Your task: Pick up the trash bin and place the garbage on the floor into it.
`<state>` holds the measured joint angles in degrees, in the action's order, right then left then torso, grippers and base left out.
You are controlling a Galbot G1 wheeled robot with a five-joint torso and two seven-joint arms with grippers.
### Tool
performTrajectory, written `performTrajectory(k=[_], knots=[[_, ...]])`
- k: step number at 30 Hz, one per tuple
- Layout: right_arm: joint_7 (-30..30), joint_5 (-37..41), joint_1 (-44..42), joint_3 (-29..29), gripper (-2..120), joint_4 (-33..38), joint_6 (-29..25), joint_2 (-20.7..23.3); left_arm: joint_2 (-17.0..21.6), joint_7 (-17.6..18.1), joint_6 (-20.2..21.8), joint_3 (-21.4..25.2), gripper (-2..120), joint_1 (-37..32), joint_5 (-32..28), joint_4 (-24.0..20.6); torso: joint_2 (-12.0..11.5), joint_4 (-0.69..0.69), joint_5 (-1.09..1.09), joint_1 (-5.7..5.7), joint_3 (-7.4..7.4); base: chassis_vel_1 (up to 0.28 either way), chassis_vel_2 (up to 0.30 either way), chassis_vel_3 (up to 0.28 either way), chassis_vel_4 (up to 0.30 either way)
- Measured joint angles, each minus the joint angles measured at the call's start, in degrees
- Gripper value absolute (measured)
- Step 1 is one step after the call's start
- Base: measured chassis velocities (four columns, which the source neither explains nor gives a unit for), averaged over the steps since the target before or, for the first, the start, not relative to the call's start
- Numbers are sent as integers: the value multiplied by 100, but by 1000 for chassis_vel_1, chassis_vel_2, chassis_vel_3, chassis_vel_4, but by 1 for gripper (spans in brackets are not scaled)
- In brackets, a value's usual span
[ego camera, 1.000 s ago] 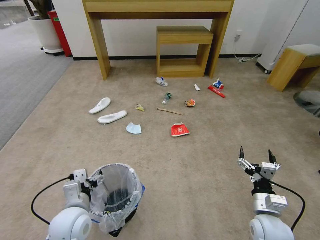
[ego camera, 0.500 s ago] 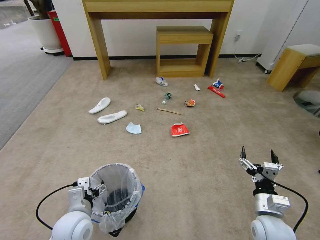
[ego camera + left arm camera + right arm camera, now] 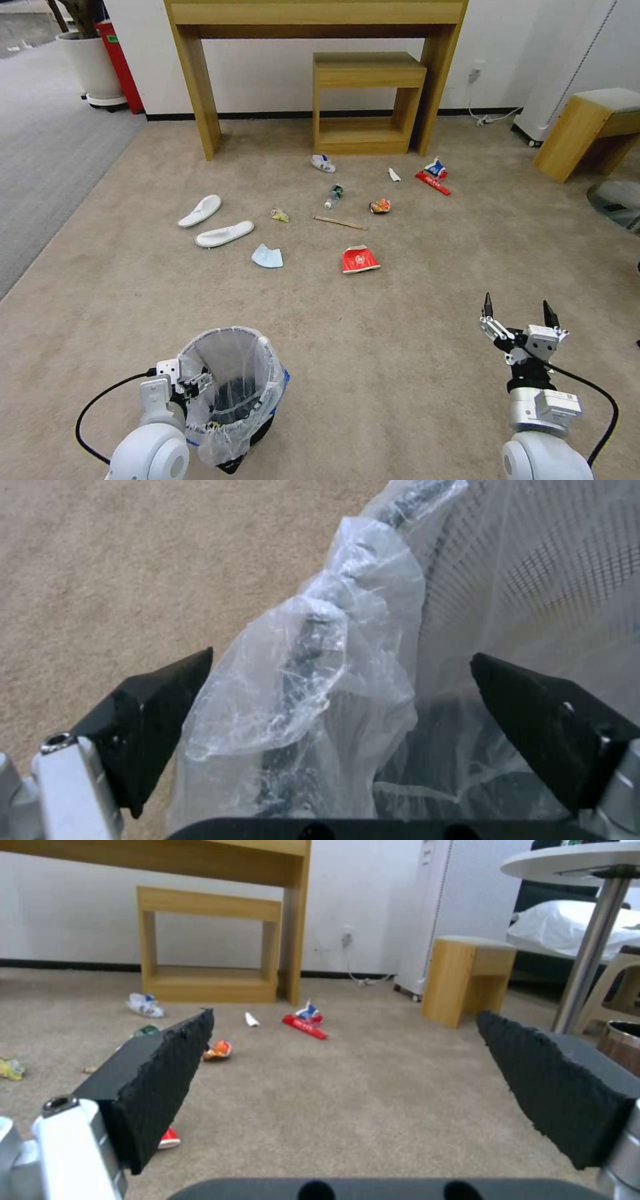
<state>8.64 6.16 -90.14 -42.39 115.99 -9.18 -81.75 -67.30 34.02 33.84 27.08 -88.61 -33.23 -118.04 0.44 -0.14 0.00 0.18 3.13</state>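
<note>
Your left gripper [image 3: 340, 690] has dropped lower, fingers spread astride the trash bin [image 3: 230, 393] rim, not clamped. Right gripper [image 3: 517, 313] hangs open; all the garbage [image 3: 360, 259] remains on the floor [image 3: 400, 373].

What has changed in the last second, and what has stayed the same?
The left gripper slid lower along the trash bin rim, open, one finger on each side of it. The right gripper drifted slightly right, open. The bin and the garbage on the floor stayed put.

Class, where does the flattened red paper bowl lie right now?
In the head view, the flattened red paper bowl lies mid-carpet, right of the blue face mask, nearer than the wooden stick.
</note>
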Motion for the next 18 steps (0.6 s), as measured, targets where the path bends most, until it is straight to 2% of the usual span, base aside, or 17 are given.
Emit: performTrajectory(k=[18], knots=[[10,-52,79,42,100,-106,43,-45,-14,117,17,-85,100,105,-17,180,0,1,3,0,0,0,0,0,0]])
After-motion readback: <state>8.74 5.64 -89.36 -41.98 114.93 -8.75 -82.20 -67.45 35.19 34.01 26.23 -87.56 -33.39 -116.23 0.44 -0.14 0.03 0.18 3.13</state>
